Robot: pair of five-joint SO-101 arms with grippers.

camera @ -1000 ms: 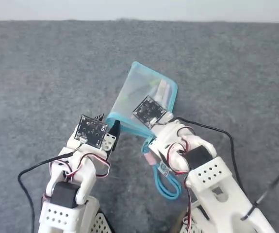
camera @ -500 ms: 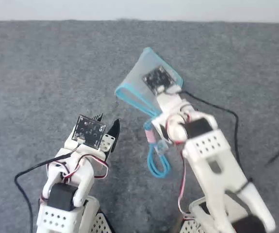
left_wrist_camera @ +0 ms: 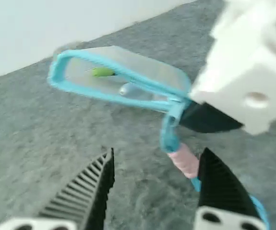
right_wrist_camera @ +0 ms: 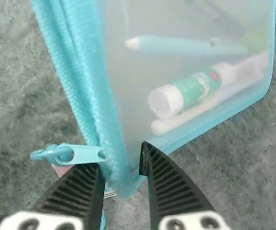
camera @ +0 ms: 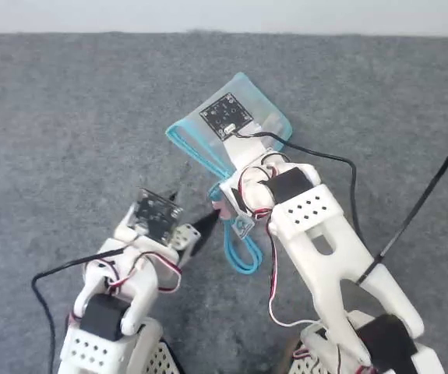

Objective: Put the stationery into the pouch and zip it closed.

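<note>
- The pouch (camera: 264,117) is seen held up off the grey counter (camera: 68,117) in the upper centre of the high view, its teal-edged zip side turned toward the arms.
- Through its clear wall a teal pen (right_wrist_camera: 186,45), a green glue stick (right_wrist_camera: 190,88) and a white stick (right_wrist_camera: 200,112) are visible.
- The right pincer (right_wrist_camera: 121,162) is closed down on the teal corner of the pouch, just beside the zipper pull (right_wrist_camera: 68,154).
- A blue strap (camera: 243,253) with a pink tag (camera: 225,206) is trailed from that corner toward the lower centre.
- The left pincer (left_wrist_camera: 157,155) is spread wide with nothing held (just short of the pink tag), at the lower left of centre in the high view.
</note>
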